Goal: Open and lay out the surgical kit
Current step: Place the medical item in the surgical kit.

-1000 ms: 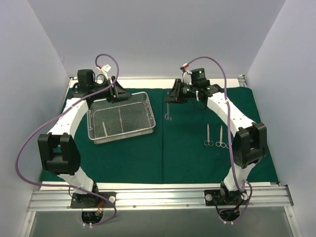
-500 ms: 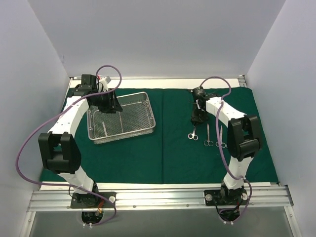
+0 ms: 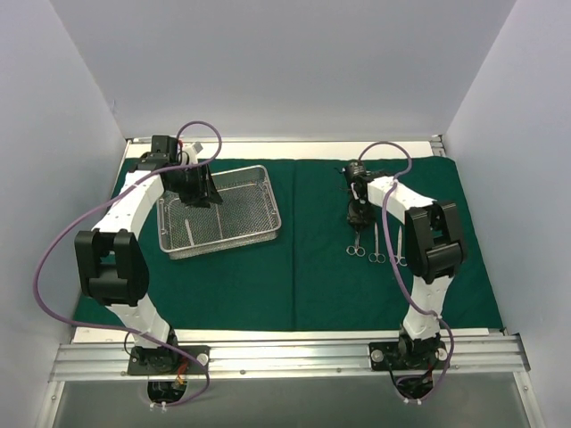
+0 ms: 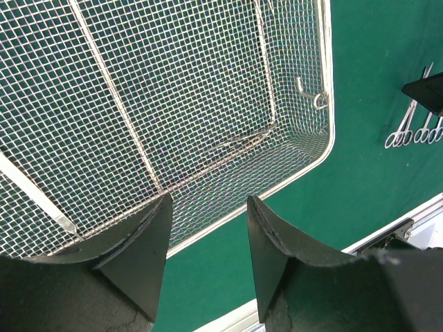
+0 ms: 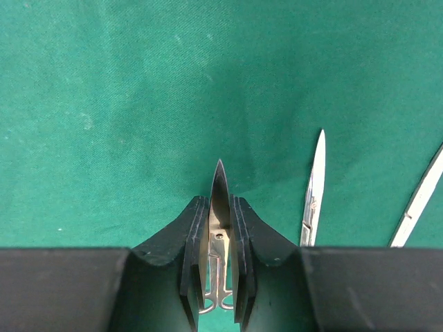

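Note:
The dark green cloth (image 3: 294, 276) lies spread flat. The silver wire-mesh tray (image 3: 223, 248) sits on its left half; a slim steel instrument (image 3: 187, 230) lies inside. My left gripper (image 3: 194, 189) hovers open and empty over the tray's back part; in the left wrist view (image 4: 208, 207) its jaws stand apart above the tray rim (image 4: 325, 149). My right gripper (image 3: 357, 214) is shut on a pair of scissors (image 5: 219, 200), tip pointing away, low over the cloth. The scissors' rings (image 3: 356, 251) lie left of two laid-out instruments (image 3: 376, 245) (image 3: 398, 248).
A small hooked steel piece (image 4: 310, 93) sits in the tray's corner. Two instrument blades (image 5: 313, 190) (image 5: 420, 200) lie right of my right gripper. White walls close in the left, right and back. A metal rail (image 3: 285, 352) runs along the near edge.
My right gripper carried the scissors from the cloth's middle back to the right, lowering them beside the two laid-out instruments. My left gripper shifted slightly over the tray.

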